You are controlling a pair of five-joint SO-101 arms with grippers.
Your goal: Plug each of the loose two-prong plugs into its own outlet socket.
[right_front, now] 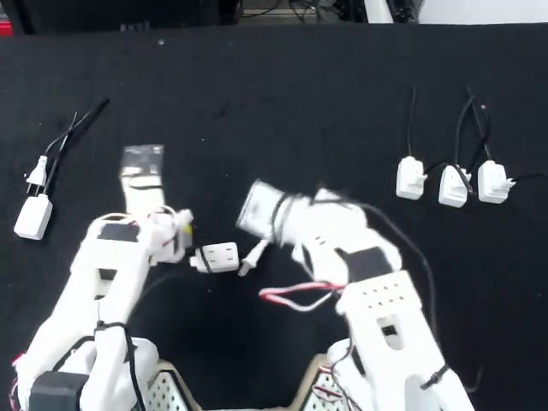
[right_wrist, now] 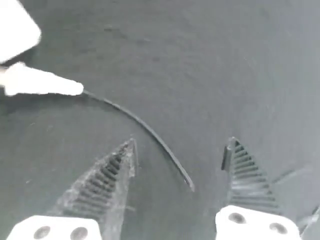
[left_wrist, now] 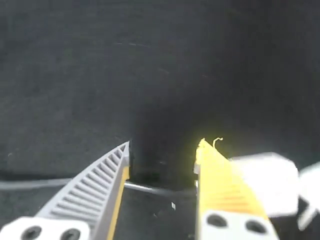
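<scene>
From above, on black table [right_front: 282,103]: socket block [right_front: 218,257] just beside loose plug [right_front: 253,255], between left arm [right_front: 107,274] and right arm [right_front: 377,291]; second plug [right_front: 36,174] and second block [right_front: 32,216] far left; three corded blocks [right_front: 452,184] in a row far right. Left wrist: left gripper [left_wrist: 162,150] spread apart over thin cable [left_wrist: 150,187], socket block beside its yellow finger [left_wrist: 222,185]. Right wrist: right gripper [right_wrist: 182,145] apart, holding nothing, black cord [right_wrist: 145,127] from the loose plug between its fingers [right_wrist: 107,185].
</scene>
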